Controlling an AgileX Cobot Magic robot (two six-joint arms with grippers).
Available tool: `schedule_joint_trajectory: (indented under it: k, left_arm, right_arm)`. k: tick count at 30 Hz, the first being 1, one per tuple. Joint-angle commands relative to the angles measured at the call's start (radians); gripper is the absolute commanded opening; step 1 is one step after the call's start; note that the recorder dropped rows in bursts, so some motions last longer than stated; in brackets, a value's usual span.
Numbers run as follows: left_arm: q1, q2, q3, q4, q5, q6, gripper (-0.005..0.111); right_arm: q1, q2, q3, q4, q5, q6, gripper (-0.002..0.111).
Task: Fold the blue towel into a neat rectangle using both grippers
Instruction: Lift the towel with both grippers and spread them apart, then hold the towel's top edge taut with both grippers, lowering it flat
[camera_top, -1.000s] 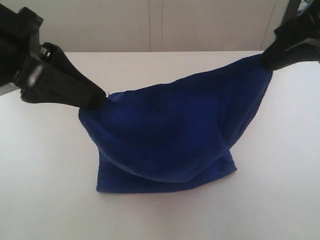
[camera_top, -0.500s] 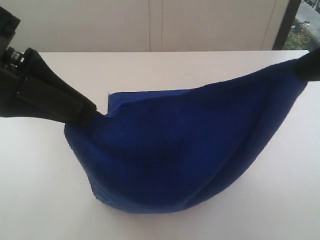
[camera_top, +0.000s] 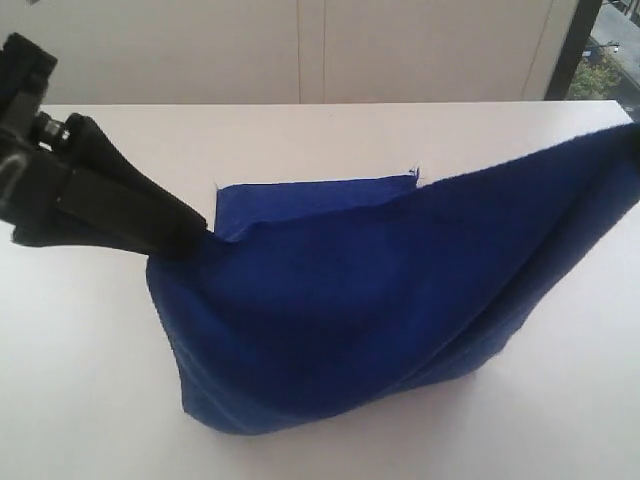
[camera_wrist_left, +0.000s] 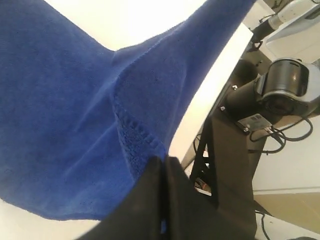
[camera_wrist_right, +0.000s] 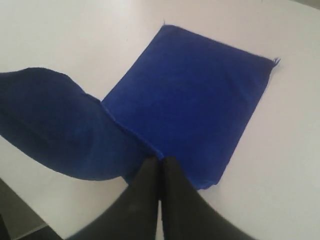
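above the white table (camera_top: 90, 380), the left gripper (camera_top: 198, 240) and the right gripper (camera_wrist_right: 160, 161) are clamping tight on corners of the blue towel (camera_top: 340, 300), holding one half aloft, probably to lay it over the half lying flat.

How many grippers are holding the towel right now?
2. The left gripper pinches the towel at its left end; the right gripper pinches its raised right end.

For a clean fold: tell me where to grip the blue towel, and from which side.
Take the blue towel by its lifted edge's two corners, one from each side, as the left gripper and right gripper do; its other half lies flat, so that likely keeps it spread.
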Motion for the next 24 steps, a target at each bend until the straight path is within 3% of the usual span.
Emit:
schedule_joint_trajectory:
  k: [1, 10, 16, 24]
  left_arm:
    - [-0.005, -0.008, 0.064, -0.002, -0.096, 0.017, 0.000]
    - [-0.005, 0.047, 0.078, 0.107, -0.311, 0.011, 0.000]
    - [-0.005, 0.156, 0.078, 0.183, -0.470, -0.009, 0.000]
    - [-0.003, 0.282, 0.078, 0.283, -0.680, -0.077, 0.000]
  right_arm:
    - [-0.002, 0.045, 0.067, -0.003, -0.004, -0.006, 0.000]
    - [-0.002, 0.204, 0.117, -0.008, -0.152, -0.022, 0.000]
    - [-0.002, 0.377, 0.117, -0.008, -0.403, -0.032, 0.000]
    - [-0.002, 0.560, 0.076, -0.011, -0.573, -0.037, 0.000]
